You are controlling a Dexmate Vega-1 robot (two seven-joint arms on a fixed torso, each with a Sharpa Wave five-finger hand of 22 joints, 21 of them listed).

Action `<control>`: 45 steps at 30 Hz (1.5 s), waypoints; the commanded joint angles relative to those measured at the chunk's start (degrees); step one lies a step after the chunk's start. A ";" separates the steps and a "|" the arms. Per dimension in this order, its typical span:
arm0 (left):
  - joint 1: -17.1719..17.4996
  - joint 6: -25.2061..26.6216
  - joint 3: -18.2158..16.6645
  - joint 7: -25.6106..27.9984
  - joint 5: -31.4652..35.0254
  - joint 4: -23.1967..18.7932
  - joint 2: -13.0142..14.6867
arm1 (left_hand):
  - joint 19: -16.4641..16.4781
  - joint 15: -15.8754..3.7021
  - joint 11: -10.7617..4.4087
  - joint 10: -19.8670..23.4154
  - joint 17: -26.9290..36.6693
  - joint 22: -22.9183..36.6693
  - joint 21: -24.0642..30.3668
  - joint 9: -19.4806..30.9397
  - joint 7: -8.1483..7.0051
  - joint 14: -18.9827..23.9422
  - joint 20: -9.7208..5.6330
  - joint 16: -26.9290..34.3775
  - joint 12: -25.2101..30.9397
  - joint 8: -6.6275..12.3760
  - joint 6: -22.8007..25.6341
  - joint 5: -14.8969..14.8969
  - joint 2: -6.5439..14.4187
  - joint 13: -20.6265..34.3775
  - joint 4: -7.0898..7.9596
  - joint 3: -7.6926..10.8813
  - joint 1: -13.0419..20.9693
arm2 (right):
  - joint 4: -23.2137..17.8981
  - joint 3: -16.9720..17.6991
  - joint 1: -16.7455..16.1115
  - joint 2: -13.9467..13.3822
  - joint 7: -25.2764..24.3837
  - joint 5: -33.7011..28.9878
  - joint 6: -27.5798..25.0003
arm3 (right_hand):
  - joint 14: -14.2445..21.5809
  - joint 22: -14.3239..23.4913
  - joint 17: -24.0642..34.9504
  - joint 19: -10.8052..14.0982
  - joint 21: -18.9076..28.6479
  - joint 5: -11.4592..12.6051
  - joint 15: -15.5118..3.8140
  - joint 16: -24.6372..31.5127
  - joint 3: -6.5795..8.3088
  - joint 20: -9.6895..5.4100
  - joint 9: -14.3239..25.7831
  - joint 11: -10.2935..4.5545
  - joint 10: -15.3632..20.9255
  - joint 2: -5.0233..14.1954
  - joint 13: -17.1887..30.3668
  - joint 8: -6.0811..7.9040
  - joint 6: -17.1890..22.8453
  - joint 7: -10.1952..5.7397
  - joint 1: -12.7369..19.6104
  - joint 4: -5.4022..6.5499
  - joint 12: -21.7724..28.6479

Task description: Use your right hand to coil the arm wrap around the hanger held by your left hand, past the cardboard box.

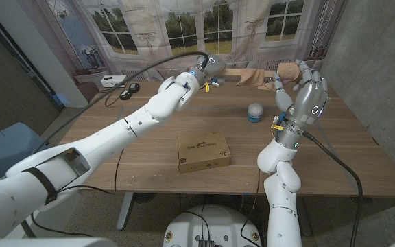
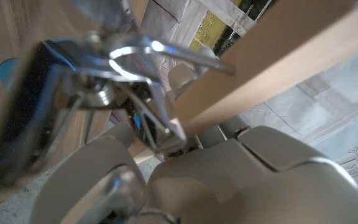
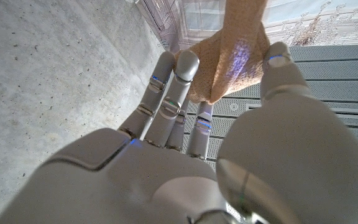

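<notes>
The left hand point(image 1: 208, 65) is stretched over the far side of the bench point(image 1: 149, 130), gripping the hanger point(image 1: 242, 71); in the left wrist view the fingers point(image 2: 98, 168) are closed about the hanger's wooden bar point(image 2: 272, 68) beside its metal hook point(image 2: 148, 50); the bar runs rightward from the hand, held above the bench top. The right hand point(image 1: 306, 92) is raised over the far right of the bench; its fingers point(image 3: 173, 87) and thumb pinch the tan wrap point(image 3: 232, 56), which hangs from the hanger's right end point(image 1: 286, 68). The box point(image 1: 203, 151) lies flat near the front middle of the bench, well apart from both hands; a small blue-and-white roll point(image 1: 255, 112) stands between the box and the hanger.
</notes>
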 commanded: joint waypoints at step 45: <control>-0.89 -13.09 2.37 50.97 8.45 10.61 5.51 | -1.33 0.11 -0.38 -0.27 -0.33 -0.04 -0.24 0.49 -1.28 -0.52 -3.20 -0.56 0.13 -0.03 -0.48 1.06 -0.59 0.16 0.63 -0.12 0.92 | 1.41 -16.60 11.17 -25.61 0.01 7.95 -14.89 | 0.53 0.09 0.29 -0.56 -1.16 0.29 -1.69 -0.32 2.92 -2.93 0.07 -7.51 12.43 20.12 0.04 0.58 13.10 3.78 19.67 2.03 0.06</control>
